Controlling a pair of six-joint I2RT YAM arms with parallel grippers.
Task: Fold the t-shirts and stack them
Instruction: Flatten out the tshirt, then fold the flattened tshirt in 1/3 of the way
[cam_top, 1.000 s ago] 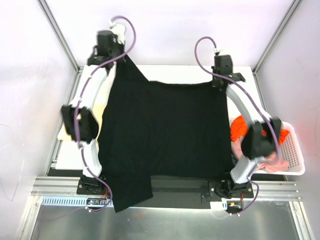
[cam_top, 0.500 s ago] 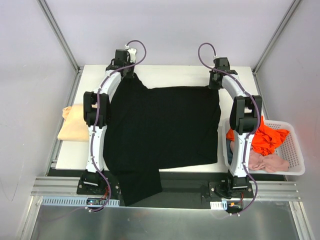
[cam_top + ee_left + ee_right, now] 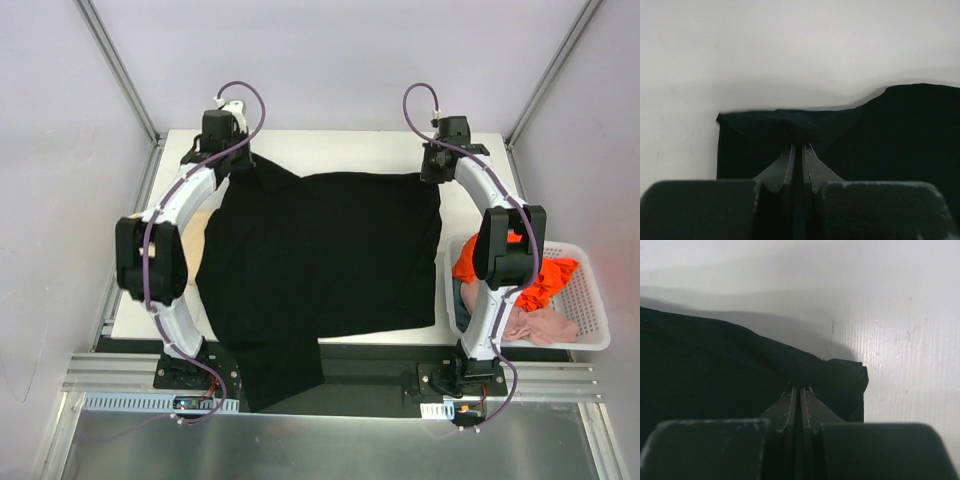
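A large black t-shirt (image 3: 320, 260) lies spread over the white table (image 3: 350, 145), one part hanging off the near edge. My left gripper (image 3: 222, 158) is shut on its far left corner (image 3: 790, 127), raised above the table. My right gripper (image 3: 437, 172) is shut on its far right corner (image 3: 840, 375). A pale tan shirt (image 3: 197, 225) peeks out at the left, mostly hidden by my left arm. Orange (image 3: 530, 275) and pink (image 3: 540, 325) shirts lie in the basket.
A white mesh basket (image 3: 590, 300) stands at the table's right edge beside my right arm. Metal frame posts rise at the far corners. The table's far edge lies just beyond both grippers.
Both grippers came down from a raised hold toward the table at the far edge. Most of the black shirt now lies flat. My left gripper then moved left, pulling the corner outward.
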